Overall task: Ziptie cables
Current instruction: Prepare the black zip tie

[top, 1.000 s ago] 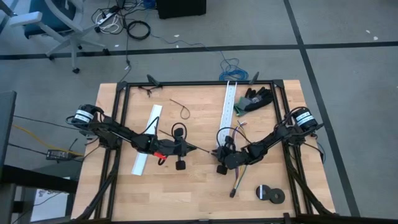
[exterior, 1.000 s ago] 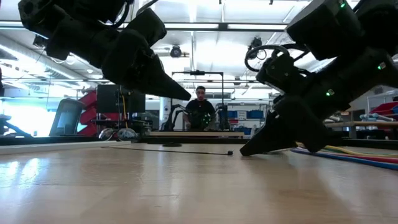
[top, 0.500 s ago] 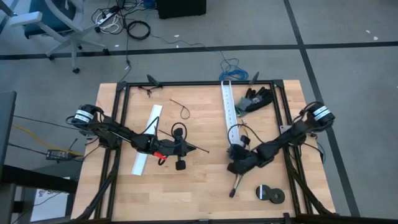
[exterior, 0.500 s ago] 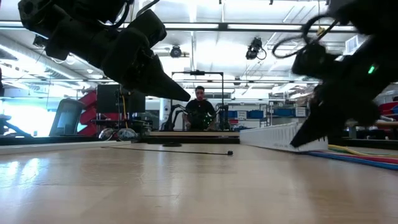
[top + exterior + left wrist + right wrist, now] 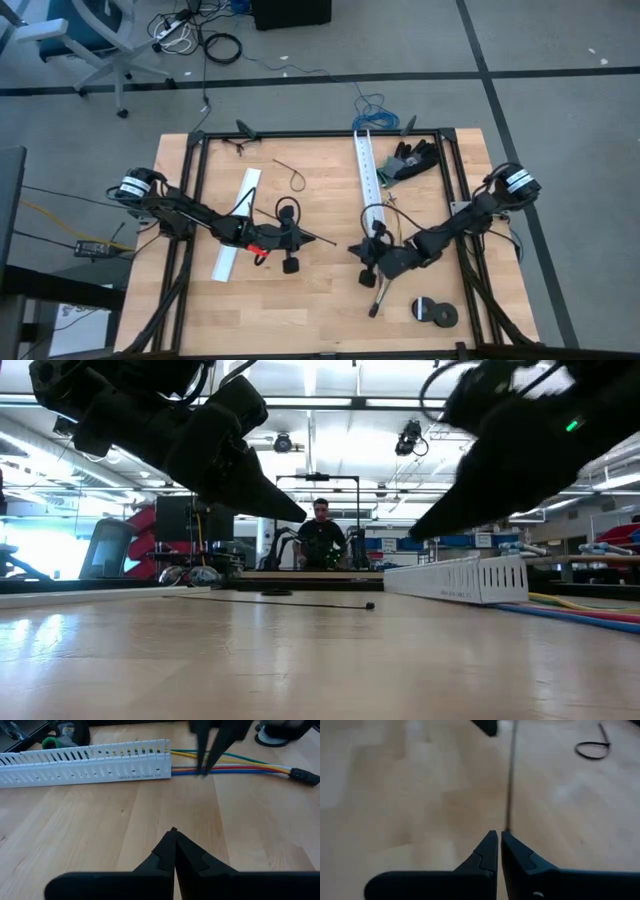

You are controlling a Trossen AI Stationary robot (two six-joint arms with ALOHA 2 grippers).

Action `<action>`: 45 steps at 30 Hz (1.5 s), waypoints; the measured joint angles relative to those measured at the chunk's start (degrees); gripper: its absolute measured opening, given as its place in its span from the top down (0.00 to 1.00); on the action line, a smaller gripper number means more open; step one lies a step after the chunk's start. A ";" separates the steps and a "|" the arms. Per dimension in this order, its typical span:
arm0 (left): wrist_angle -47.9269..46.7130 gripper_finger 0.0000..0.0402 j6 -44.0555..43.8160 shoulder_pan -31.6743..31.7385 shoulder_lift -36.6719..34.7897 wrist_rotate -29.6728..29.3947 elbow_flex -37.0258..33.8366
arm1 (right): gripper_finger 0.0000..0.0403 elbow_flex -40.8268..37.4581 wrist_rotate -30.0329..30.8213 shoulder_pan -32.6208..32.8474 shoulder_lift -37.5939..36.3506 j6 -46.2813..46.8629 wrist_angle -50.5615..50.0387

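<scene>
A straight black ziptie lies flat on the table between the arms, its head end toward the right. My left gripper hangs shut above its middle. My right gripper is shut and raised, pointing at the head end from the right; the strip shows just beyond its tips. The cables, coloured wires with a dark end, lie on the table. Their far part runs into the end of a white slotted channel.
A second white channel lies under the left arm. A looped ziptie rests farther back. A tape roll sits near the front right, and dark gloves at the back right. A person stands beyond the table.
My right gripper has risen off the table from beside the ziptie's head end, swung toward the right edge and come partway back. The ziptie has stayed flat where it was.
</scene>
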 joint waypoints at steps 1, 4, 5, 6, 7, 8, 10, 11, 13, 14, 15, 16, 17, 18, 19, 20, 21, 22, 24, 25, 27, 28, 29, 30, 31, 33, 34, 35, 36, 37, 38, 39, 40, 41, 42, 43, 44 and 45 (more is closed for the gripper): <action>0.15 0.98 0.00 0.00 0.00 0.30 0.02 | 0.95 0.00 -0.87 -0.97 1.20 -0.81 1.16; 0.26 0.98 0.00 0.00 0.00 0.63 0.01 | 0.90 0.00 -4.21 -3.92 4.81 -2.42 5.92; 0.24 0.98 0.00 0.00 0.00 0.77 -0.01 | 0.88 0.01 -5.52 -4.81 6.12 -2.90 7.63; 0.30 0.98 0.00 0.00 0.00 0.88 0.02 | 0.86 0.02 -6.96 -5.65 7.45 -3.45 9.38; 0.26 0.98 0.00 0.00 0.00 0.93 0.02 | 0.84 0.02 -8.29 -6.34 8.71 -3.92 10.72; 0.26 0.98 0.00 0.00 0.00 1.13 0.02 | 0.81 0.02 -9.43 -7.01 9.83 -4.42 11.73; 0.30 0.98 0.00 -0.01 0.01 1.44 0.02 | 0.76 0.06 -10.85 -8.11 11.62 -4.61 14.46; 0.28 0.98 -0.05 -0.07 0.00 1.45 0.02 | 0.74 0.09 -11.03 -8.50 12.32 -4.64 14.85; 0.28 0.98 -0.20 -0.24 0.01 1.47 0.02 | 0.70 0.07 -11.69 -9.10 13.76 -4.63 15.71; 0.28 0.98 -0.20 -0.34 0.00 1.48 0.02 | 0.69 0.03 -11.79 -9.35 14.25 -4.61 16.29; 0.28 0.98 -0.20 -0.35 0.02 1.51 0.02 | 0.67 0.20 -11.75 -9.52 14.72 -4.63 16.63; 0.28 0.98 -0.20 -0.35 0.01 1.54 0.02 | 0.66 0.31 -11.59 -9.69 15.27 -4.74 16.90; 0.28 0.98 -0.20 -0.37 0.00 1.55 0.02 | 0.65 0.31 -11.65 -9.88 15.77 -4.90 16.86; 0.28 0.98 -0.20 -0.37 0.02 1.55 0.02 | 0.65 0.31 -11.63 -10.06 16.38 -4.91 17.00; 0.28 0.98 -0.20 -0.37 0.00 1.54 0.02 | 0.65 0.33 -11.56 -10.16 16.73 -4.99 17.24; 0.28 0.98 -0.20 -0.36 0.00 1.53 0.02 | 0.66 0.37 -11.64 -10.28 17.05 -5.01 17.36; 0.30 0.98 -0.20 -0.37 0.01 1.53 0.02 | 0.67 0.37 -11.51 -10.34 17.19 -5.05 17.65; 0.30 0.98 -0.20 -0.35 0.02 1.53 0.02 | 0.69 0.41 -11.57 -10.42 17.19 -5.09 17.47; 0.37 0.98 -0.20 -0.35 0.02 1.53 0.02 | 0.76 0.42 -11.56 -10.49 17.21 -5.74 17.41; 0.37 0.98 -0.20 -0.35 0.02 1.53 0.02 | 0.80 0.42 -11.55 -10.50 17.19 -6.05 17.35; 0.35 0.98 -0.20 -0.35 0.02 1.53 0.02 | 0.89 0.42 -11.62 -10.56 17.17 -6.64 17.25; 0.37 0.98 -0.20 -0.35 0.01 1.53 0.02 | 0.94 0.42 -11.86 -10.56 17.17 -7.01 17.23; 0.39 0.98 -0.20 -0.36 0.02 1.53 0.02 | 0.96 0.42 -12.32 -10.56 17.14 -7.22 17.18; 0.39 0.98 -0.20 -0.35 0.02 1.53 0.02 | 0.97 0.42 -12.47 -10.49 17.12 -7.41 17.15; 0.39 0.98 -0.20 -0.35 0.02 1.53 0.02 | 0.97 0.42 -12.31 -10.28 17.15 -7.41 17.32; 0.41 0.98 -0.20 -0.35 0.02 1.53 0.02 | 0.98 0.35 -11.82 -9.80 17.25 -7.97 18.35; 0.47 0.98 -0.20 -0.35 0.02 1.53 0.02 | 0.98 0.29 -11.52 -9.49 17.14 -8.77 18.86; 0.67 0.98 -0.20 -0.35 0.02 1.51 0.02 | 0.99 0.22 -11.51 -9.23 16.82 -9.86 19.22; 0.78 0.98 -0.14 -0.35 0.02 1.51 0.02 | 0.99 0.22 -11.29 -8.97 16.25 -10.56 19.81; 0.82 0.98 -0.13 -0.35 0.02 1.49 0.02 | 0.99 0.17 -11.31 -8.71 15.30 -11.09 19.32; 0.83 0.98 -0.13 -0.36 0.02 1.49 0.02 | 0.99 0.10 -10.98 -8.50 14.26 -12.03 18.66; 0.81 0.97 -0.05 -0.36 0.02 1.49 0.02 | 1.00 0.09 -10.92 -8.29 13.05 -12.81 18.56; 0.82 0.97 0.12 -0.35 0.02 1.49 0.02 | 0.99 0.13 -10.87 -8.15 11.69 -13.48 18.60; 0.90 0.97 0.30 -0.35 0.02 1.49 0.02 | 0.99 0.15 -10.58 -8.09 10.28 -14.07 18.33; 1.16 0.97 0.67 -0.37 0.02 1.49 0.02 | 0.99 0.15 -10.33 -7.97 9.01 -14.57 17.92; 1.39 0.96 1.39 -0.35 0.02 1.49 0.02 | 0.99 0.15 -10.13 -7.91 7.75 -14.96 17.08; 1.37 0.96 1.55 -0.35 0.02 1.49 0.10 | 0.99 0.15 -9.90 -7.83 6.48 -15.32 15.99; 1.66 0.96 1.60 -0.36 0.02 1.49 0.19 | 0.99 0.15 -9.88 -7.76 5.12 -15.52 15.05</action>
